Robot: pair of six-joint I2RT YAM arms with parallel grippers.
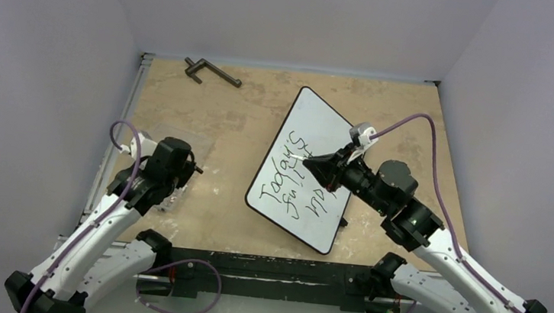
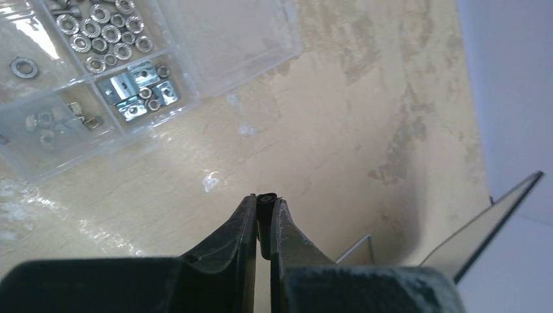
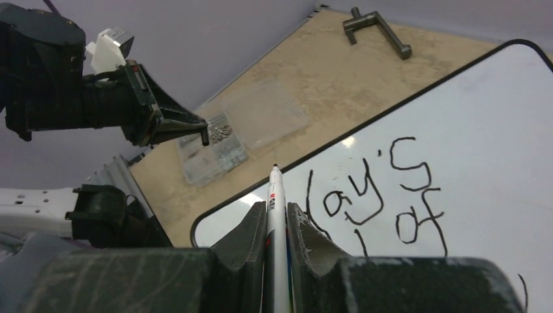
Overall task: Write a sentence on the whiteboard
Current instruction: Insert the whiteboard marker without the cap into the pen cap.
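Note:
The whiteboard lies tilted in the middle of the table, and its edge shows in the left wrist view. The sentence in black handwriting starts "Today's", with more words below it. My right gripper hovers over the lettering, shut on a white marker whose tip points toward the board's left rim. My left gripper is left of the board above bare table, shut on a small black cap; it also appears in the right wrist view.
A clear plastic box of nuts and screws lies on the table left of the whiteboard. A dark metal handle lies at the far left of the table. Walls close in the left, back and right sides.

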